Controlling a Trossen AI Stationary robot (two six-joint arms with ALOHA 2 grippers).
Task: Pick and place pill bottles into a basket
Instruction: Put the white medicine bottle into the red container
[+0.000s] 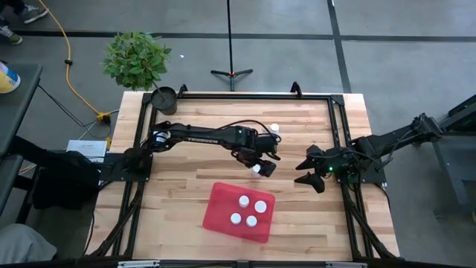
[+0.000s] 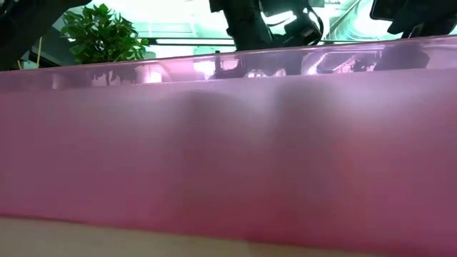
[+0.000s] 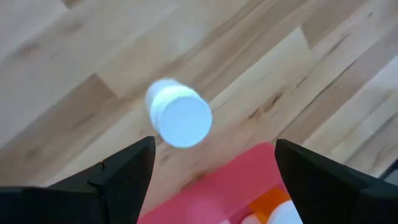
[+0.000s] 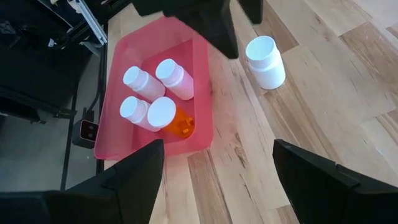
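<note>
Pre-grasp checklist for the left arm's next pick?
1. Left gripper open: ok, fingers spread wide.
2. Target bottle between its fingers: ok, upright on the table, not yet gripped.
3. Right gripper out of the way: ok, open, empty, off to the side.
4. Red tray has room: ok, four bottles inside, space left.
5. Sixth bottle reachable: cannot tell, it stands at the far side behind the left arm.
</note>
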